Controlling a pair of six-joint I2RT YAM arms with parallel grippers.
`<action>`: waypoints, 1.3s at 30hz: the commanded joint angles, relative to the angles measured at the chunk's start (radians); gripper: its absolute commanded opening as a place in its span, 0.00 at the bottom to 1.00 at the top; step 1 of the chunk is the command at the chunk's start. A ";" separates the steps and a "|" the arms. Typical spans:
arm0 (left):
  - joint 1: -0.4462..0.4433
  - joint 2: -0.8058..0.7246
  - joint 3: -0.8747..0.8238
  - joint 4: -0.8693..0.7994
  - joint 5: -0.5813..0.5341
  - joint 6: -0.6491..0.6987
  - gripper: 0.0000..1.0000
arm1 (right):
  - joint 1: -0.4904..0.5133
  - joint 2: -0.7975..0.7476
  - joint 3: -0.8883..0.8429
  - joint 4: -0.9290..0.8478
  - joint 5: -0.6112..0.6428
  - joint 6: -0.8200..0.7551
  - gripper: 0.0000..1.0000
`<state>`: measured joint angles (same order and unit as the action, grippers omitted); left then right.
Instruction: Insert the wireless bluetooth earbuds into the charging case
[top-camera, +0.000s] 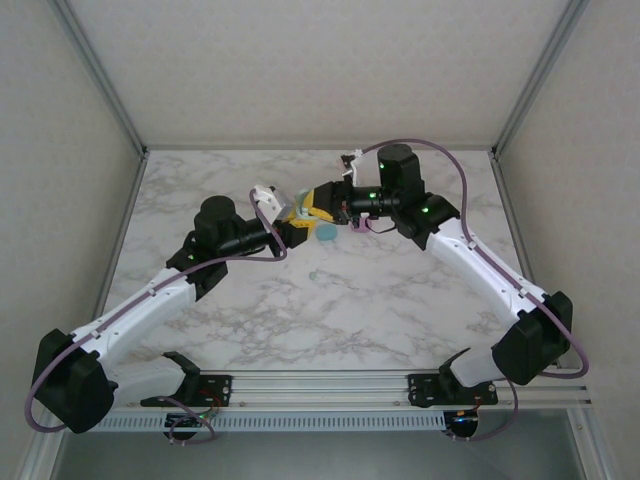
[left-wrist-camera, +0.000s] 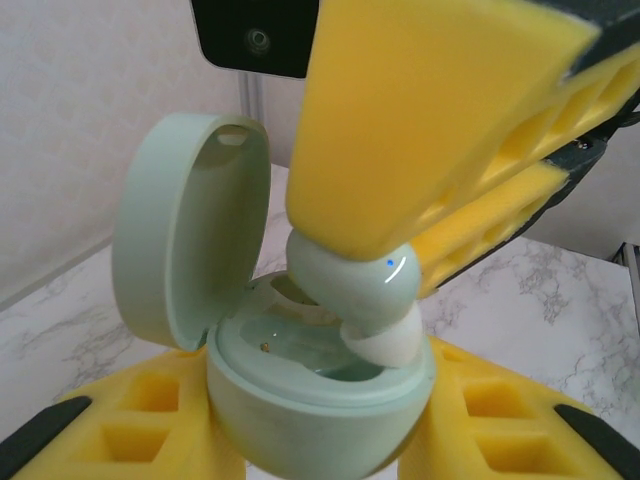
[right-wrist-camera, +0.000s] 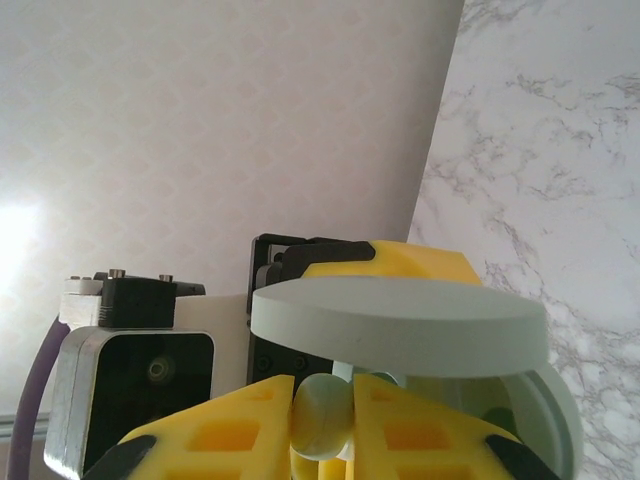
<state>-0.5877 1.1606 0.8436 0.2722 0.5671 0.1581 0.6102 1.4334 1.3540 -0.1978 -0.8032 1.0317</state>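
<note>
Partly done: the left gripper (left-wrist-camera: 320, 445) clenches the glossy mint-green oval plastic charging case (left-wrist-camera: 300, 405), lid (left-wrist-camera: 185, 230) hinged open, above the far middle of the marble table (top-camera: 400, 300). The right gripper (right-wrist-camera: 322, 420) pinches a smooth mint earbud (left-wrist-camera: 350, 285) with a rounded white tip. The tip touches its well and seems not yet seated, so seating and release are left.

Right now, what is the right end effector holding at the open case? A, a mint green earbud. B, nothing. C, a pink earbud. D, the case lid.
A: the right end effector is closed on a mint green earbud, with the earbud's pale tip down at the well of the open mint case.
</note>
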 joint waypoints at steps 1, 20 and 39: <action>-0.012 0.007 0.041 0.045 0.020 0.003 0.26 | 0.019 0.012 0.036 0.000 0.027 -0.032 0.19; -0.012 -0.002 0.039 0.080 0.015 -0.030 0.26 | 0.043 0.021 0.088 -0.161 0.110 -0.146 0.24; -0.012 -0.007 0.038 0.090 0.008 -0.037 0.26 | 0.053 0.047 0.156 -0.287 0.147 -0.190 0.32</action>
<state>-0.5922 1.1614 0.8436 0.2787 0.5671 0.1349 0.6506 1.4574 1.4837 -0.4187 -0.6735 0.8646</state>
